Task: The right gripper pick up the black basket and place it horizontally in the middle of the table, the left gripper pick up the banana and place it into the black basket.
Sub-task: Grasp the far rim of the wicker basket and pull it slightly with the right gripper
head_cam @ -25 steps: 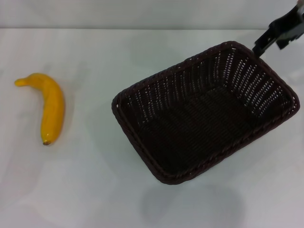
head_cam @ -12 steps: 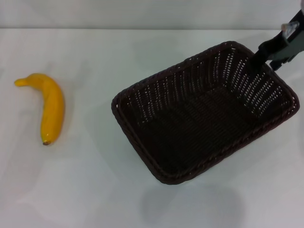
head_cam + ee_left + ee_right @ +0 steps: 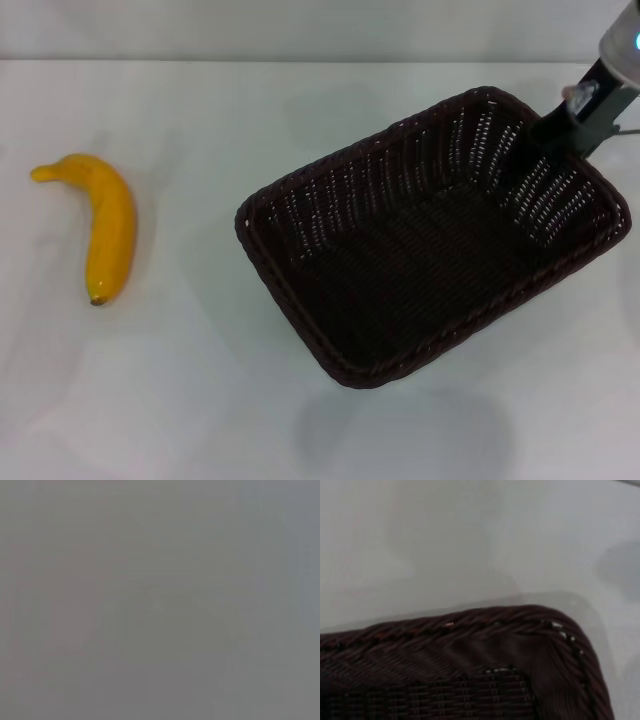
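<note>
White, slightly glossy table (image 3: 200,400) fills the head view w/ a pale wall strip along the far edge; the black basket (image 3: 430,235) sits skewed on it, open side up, corners pointing diagonally, no contents seen; the right gripper (image 3: 553,132) comes in from the far right corner of the view, its grey-silver arm showing a small blue light, dark fingers dipping down at the basket's far right rim, just inside or on the braid; cannot tell which side of the wall each finger lies, nor whether the fingers are apart or closed; the basket's bulk spreads toward the robot and to the left from that gripper. Right wrist view shows the braided rim and one rounded corner of the basket (image 3: 485,625) close up, openwork weave below it, bare white table (image 3: 470,540) beyond. The banana (image 3: 105,232) lies flat well apart from the gripper, across the table on the robot's left, dark tip toward the robot, stem end curling to the far left; clear gap btwn it and the basket. Left wrist view is plain grey; left gripper not seen.
</note>
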